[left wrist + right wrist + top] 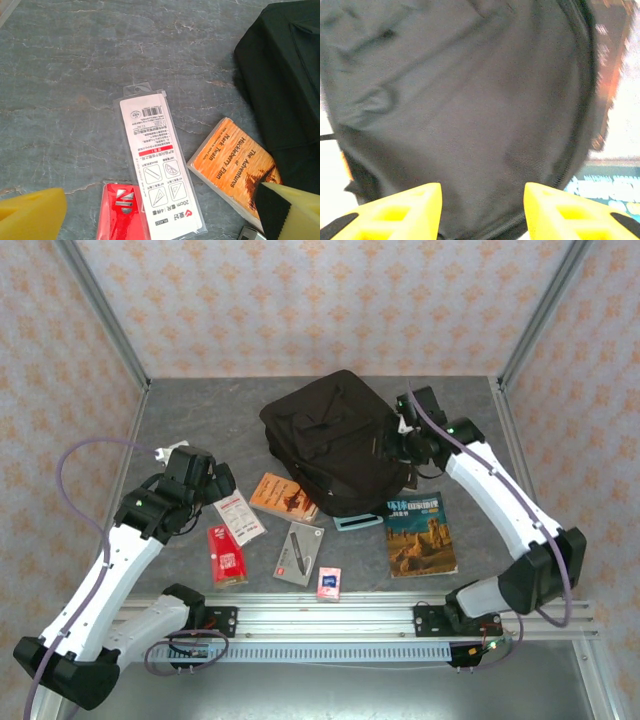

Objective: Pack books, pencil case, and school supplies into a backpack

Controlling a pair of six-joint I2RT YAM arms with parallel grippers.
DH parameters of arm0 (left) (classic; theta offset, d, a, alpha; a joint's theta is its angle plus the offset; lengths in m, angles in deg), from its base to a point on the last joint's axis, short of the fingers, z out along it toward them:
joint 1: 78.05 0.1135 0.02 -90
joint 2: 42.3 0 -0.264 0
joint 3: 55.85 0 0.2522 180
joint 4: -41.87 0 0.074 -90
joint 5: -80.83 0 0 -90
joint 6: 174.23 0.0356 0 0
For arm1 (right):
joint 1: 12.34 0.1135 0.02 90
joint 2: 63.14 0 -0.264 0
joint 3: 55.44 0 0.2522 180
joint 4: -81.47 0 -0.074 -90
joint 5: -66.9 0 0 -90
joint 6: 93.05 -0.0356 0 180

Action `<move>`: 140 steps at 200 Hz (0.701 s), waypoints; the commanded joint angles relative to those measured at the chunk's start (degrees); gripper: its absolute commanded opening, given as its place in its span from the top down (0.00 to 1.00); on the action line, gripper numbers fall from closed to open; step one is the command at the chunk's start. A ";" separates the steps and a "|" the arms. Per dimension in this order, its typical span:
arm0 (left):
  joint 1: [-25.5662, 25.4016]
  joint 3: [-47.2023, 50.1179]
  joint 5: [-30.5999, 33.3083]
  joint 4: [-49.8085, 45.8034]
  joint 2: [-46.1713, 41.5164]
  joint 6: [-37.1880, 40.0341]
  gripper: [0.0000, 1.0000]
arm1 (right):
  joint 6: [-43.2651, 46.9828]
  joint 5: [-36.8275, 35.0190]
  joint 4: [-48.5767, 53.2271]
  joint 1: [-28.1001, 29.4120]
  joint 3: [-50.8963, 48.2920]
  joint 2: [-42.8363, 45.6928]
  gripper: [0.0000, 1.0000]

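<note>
Now, left pincer spread wide over the white-and-red card, right pincer parted close above the black backpack, far side of the tabletop.

left arm: white-and-black jointed links, slanting from lower left toward centre left.
left gripper: black body, yellow foam-padded fingers, jaws spread wide.
right arm: white-and-black links, leaning from lower right to upper centre.
right gripper: yellow fingers parted.

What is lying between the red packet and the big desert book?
The grey flat box lies on the table between the red packet and the desert book. The top view shows this.
</note>
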 commanded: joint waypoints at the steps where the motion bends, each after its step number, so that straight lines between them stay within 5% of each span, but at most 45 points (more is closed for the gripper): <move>1: 0.48 0.37 -0.31 0.48 -0.04 -0.72 0.02 | 5.87 1.33 -8.46 6.52 -0.36 -0.02 0.53; 22: 0.59 0.22 -0.26 0.39 0.02 -0.72 0.02 | 6.01 -0.56 -4.04 11.97 6.34 -7.56 0.62; 42: 0.66 0.40 -0.13 0.26 -0.22 -0.72 0.02 | 4.21 5.65 5.98 13.02 16.58 -17.88 0.75; 140: 0.84 0.70 -1.06 0.47 -1.28 -0.46 0.01 | 4.77 1.47 7.75 19.46 19.38 -26.10 0.67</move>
